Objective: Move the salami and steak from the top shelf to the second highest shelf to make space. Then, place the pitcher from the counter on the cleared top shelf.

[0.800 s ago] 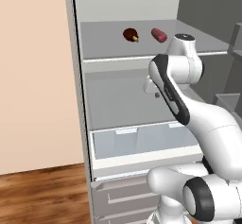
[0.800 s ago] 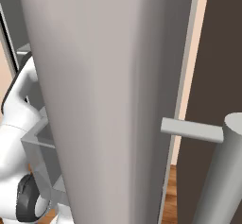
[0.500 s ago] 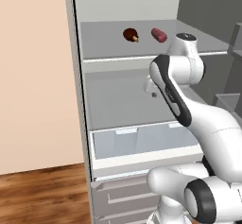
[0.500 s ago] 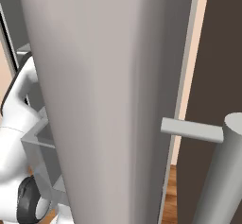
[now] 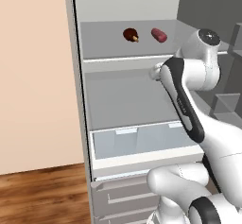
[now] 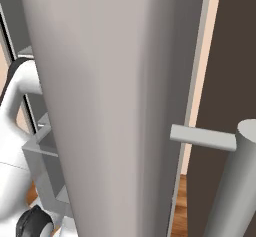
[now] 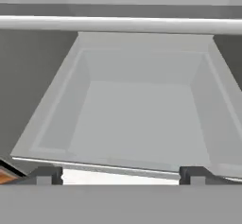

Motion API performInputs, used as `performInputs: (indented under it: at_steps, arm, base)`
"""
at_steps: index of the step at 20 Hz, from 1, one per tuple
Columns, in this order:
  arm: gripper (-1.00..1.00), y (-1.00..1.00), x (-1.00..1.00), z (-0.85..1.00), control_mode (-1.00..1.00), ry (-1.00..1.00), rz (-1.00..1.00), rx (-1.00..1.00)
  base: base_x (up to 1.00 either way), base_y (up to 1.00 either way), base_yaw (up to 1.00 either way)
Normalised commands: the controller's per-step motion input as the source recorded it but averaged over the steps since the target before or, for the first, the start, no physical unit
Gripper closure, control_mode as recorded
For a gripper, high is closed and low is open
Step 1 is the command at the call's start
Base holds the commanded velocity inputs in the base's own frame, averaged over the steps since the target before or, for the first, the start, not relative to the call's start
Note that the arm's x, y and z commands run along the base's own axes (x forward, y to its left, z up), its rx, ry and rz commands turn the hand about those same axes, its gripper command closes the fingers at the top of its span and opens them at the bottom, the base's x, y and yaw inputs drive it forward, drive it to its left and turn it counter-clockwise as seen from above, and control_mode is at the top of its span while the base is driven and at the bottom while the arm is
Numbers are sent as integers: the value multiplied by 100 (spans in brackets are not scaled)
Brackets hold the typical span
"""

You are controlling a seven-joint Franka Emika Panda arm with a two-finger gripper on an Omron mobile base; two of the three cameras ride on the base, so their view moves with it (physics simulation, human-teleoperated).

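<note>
Salami (image 5: pixel 159 35) and steak (image 5: pixel 130 35) side by side on top shelf (image 5: pixel 101 46), seemingly above the wide-open, empty pincer (image 7: pixel 121 175).

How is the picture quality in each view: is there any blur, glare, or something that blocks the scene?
Left base view: even, flat light, no glare; the steak and the salami look sharp on the top shelf. Right base view: a large grey panel close to the camera covers most of the scene, smooth and without detail. Hand view: soft, slightly blurred edges on the pale shelf space; no strong shadows.
</note>
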Motion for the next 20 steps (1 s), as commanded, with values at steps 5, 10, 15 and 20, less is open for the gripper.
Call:
performInputs:
  at_steps: [5,10,15,20]
  arm:
    - [-100,-8,0,60,-100,-40,-6,0]
    - [-100,-4,3,60,-100,-11,-14,-1]
    - [-100,-17,22,42,-100,-1,-11,-1]
    - [-100,-39,30,20,-100,0,-1,0]
  base:
    - [0,0,0]
    - [0,0,0]
    - [0,0,0]
    - [0,0,0]
